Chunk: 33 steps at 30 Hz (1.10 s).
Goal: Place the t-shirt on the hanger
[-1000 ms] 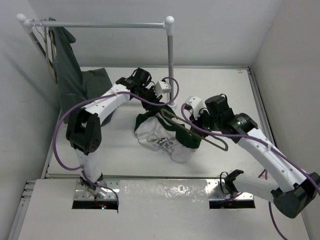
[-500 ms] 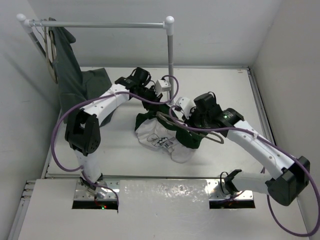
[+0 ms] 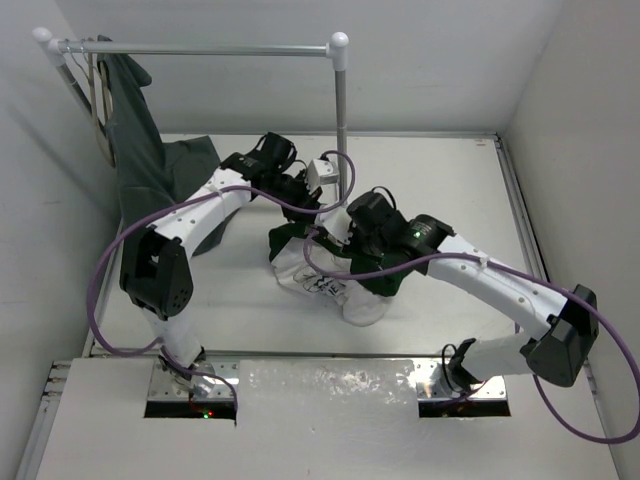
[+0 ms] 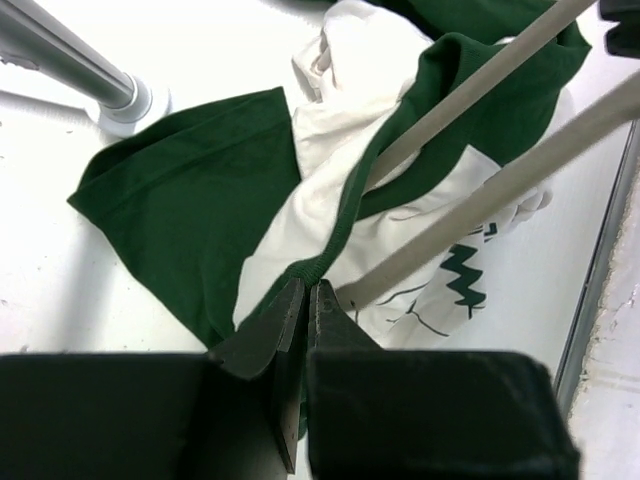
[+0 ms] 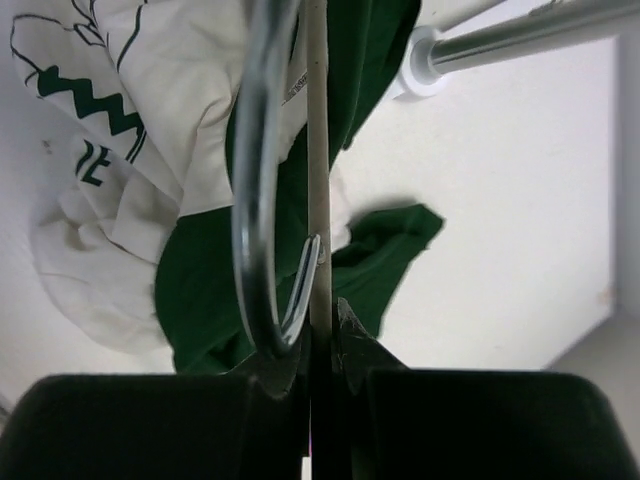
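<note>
Change: over the last second the right arm has swung left, bringing the slim brownish-grey clothes hanger (image 4: 480, 75) a little further over the shirt; the left arm has barely shifted.
Left gripper (image 4: 305, 290): fingers pressed together, pinching the ribbed dark green neck edge of the dark green t-shirt with a large white printed panel (image 3: 330, 278).
Right gripper (image 5: 320, 322): fingers clamped on the hanger's thin straight bar just beside its curved metal hook (image 5: 252, 180), low over the shirt.
T-shirt: crumpled in a heap mid-table, near the foot of the metal clothes rail's upright pole (image 3: 341, 120), with the white panel and its zigzag print facing up.
Hanger: two of its bars cross the shirt diagonally in the left wrist view; the upper one seems to run in under the neck edge, though the folds hide exactly where.
Surroundings: a dull grey-green garment (image 3: 135, 140) hangs at the rail's left end, well apart from the shirt, above the white table (image 3: 450, 180).
</note>
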Tool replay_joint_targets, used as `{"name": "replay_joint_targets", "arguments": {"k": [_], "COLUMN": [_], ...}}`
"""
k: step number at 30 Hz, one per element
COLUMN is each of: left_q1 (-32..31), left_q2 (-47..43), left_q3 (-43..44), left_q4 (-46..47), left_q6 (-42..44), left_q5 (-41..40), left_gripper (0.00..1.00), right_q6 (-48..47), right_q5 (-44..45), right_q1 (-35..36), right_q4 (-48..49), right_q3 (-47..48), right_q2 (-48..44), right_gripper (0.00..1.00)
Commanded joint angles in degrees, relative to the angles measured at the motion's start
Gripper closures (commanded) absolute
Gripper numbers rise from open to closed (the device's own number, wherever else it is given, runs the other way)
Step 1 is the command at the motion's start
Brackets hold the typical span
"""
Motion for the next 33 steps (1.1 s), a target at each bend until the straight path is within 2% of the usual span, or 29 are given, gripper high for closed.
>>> {"name": "replay_joint_targets", "arguments": {"k": [1, 5, 11, 13, 16, 21, 28, 30, 32, 33], "left_q1": [0.16, 0.16, 0.16, 0.07, -1.33, -5.37, -8.54, -8.54, -8.11, -7.67], "left_q2": [-2.59, -3.12, -7.07, -8.74, -10.67, -12.96, -12.61, -12.35, -12.52, -12.7], "left_q3": [0.37, 4.14, 4.16, 3.46, 2.31, -0.94, -3.75, -4.37, -4.46, -4.54], "left_q4": [0.07, -1.67, -7.39, -8.36, -8.1, -2.04, 3.85, 5.52, 6.83, 7.45], "left_q6": [2.16, 4.35, 12.96, 13.41, 12.19, 3.05, -4.6, -7.14, -9.43, -10.05], "left_q5": [1.56, 5.34, 13.86, 17.03, 19.5, 18.8, 14.85, 12.4, 7.32, 5.54], "left_gripper": [1.0, 1.0, 1.0, 1.0, 1.0, 1.0, 1.0, 0.78, 0.33, 0.28], "right_q6": [-6.65, -12.73, -12.39, -11.25, -8.36, -1.76, 10.71, 13.62, 18.37, 19.51], "right_q5": [9.97, 2.85, -3.48, -3.57, -2.61, -1.28, 2.56, 3.98, 4.16, 3.64], "right_q1": [4.26, 5.25, 4.81, 4.72, 4.72, 4.72, 4.72, 4.72, 4.72, 4.72], "right_q4": [4.02, 4.9, 6.74, 8.23, 10.78, 19.83, 34.59, 38.99, 43.91, 45.4], "right_q3": [3.64, 2.85, 2.06, 1.36, 0.92, -2.15, -12.96, -16.83, -21.05, -22.36], "right_q2": [-1.03, -0.59, -1.03, -0.86, 0.72, 1.61, -1.38, -2.08, -3.4, -3.67], "right_gripper": [1.0, 1.0, 1.0, 1.0, 1.0, 1.0, 1.0, 1.0, 1.0, 1.0]}}
